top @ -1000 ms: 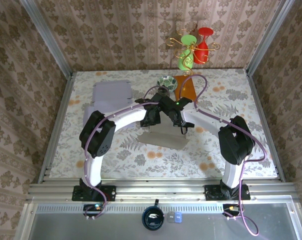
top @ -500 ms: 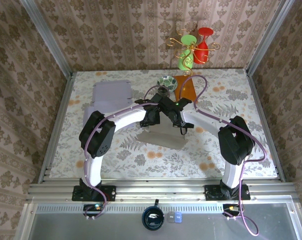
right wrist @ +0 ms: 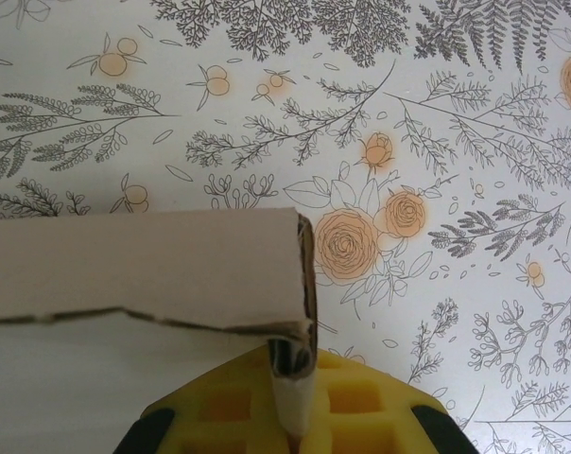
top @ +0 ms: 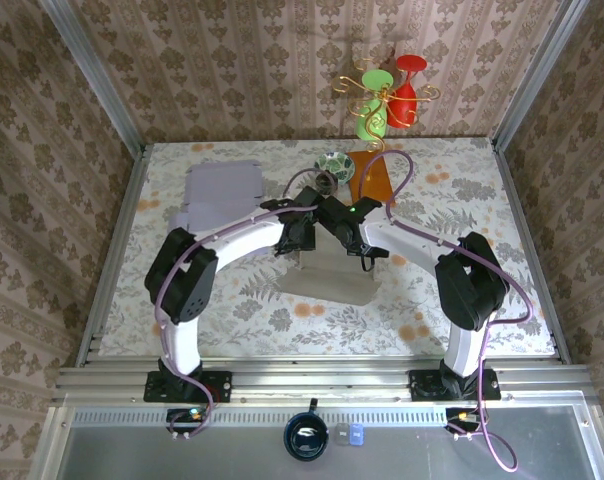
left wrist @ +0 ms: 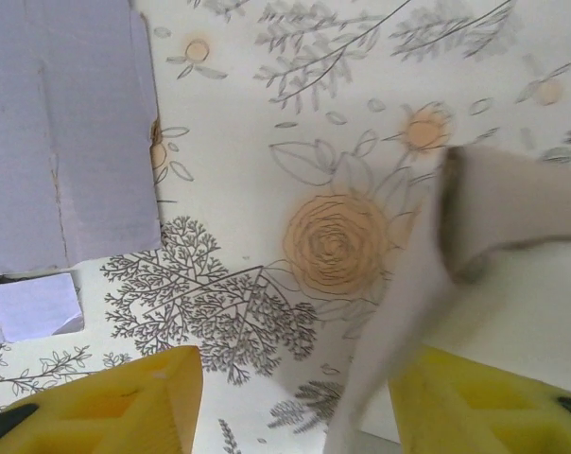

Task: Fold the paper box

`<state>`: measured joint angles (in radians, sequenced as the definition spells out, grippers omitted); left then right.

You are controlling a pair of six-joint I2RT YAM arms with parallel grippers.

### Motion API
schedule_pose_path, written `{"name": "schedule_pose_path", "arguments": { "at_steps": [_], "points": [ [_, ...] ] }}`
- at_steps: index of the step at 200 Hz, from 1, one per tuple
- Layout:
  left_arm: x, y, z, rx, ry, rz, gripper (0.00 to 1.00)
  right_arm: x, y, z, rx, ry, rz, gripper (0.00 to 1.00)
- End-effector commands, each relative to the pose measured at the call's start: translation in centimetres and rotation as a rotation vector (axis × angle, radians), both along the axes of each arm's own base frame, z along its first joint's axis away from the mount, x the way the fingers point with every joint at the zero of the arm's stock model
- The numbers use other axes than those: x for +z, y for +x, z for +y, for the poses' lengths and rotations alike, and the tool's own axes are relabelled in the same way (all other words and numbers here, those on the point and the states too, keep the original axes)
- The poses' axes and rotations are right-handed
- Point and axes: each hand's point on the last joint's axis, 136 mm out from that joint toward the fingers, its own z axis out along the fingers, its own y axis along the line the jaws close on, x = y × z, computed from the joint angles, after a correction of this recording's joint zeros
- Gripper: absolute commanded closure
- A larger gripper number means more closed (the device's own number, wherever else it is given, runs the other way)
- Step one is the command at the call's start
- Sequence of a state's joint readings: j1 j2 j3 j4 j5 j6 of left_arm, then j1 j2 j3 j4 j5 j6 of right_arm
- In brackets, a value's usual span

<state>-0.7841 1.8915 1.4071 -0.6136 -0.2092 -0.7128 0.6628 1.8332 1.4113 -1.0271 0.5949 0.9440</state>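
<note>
Tan corrugated paper box (right wrist: 144, 255), light and crease-prone, looks best gripped at its folded edge, where right jaws pinch it while left jaws stand apart.

The box (top: 327, 278) sits mid-way across the table (top: 482, 200). A flat sheet (top: 222, 190) lies behind it to the left. A bowl (top: 334, 163) and a board (top: 370, 178) lie just behind it.
</note>
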Motion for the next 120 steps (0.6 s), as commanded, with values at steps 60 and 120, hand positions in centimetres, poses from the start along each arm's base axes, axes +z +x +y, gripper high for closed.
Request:
{"name": "schedule_pose_path", "arguments": {
  "at_steps": [60, 120],
  "points": [
    [5.5, -1.7, -3.3, -0.128, -0.263, -0.033, 0.44, -2.0, 0.8, -0.7, -0.061, -0.009, 0.003, 1.0],
    [11.0, -0.7, 2.2, 0.001, -0.318, -0.124, 0.47, -3.7, -1.8, -3.6, -0.328, 0.171, 0.045, 1.0]
  ]
}}
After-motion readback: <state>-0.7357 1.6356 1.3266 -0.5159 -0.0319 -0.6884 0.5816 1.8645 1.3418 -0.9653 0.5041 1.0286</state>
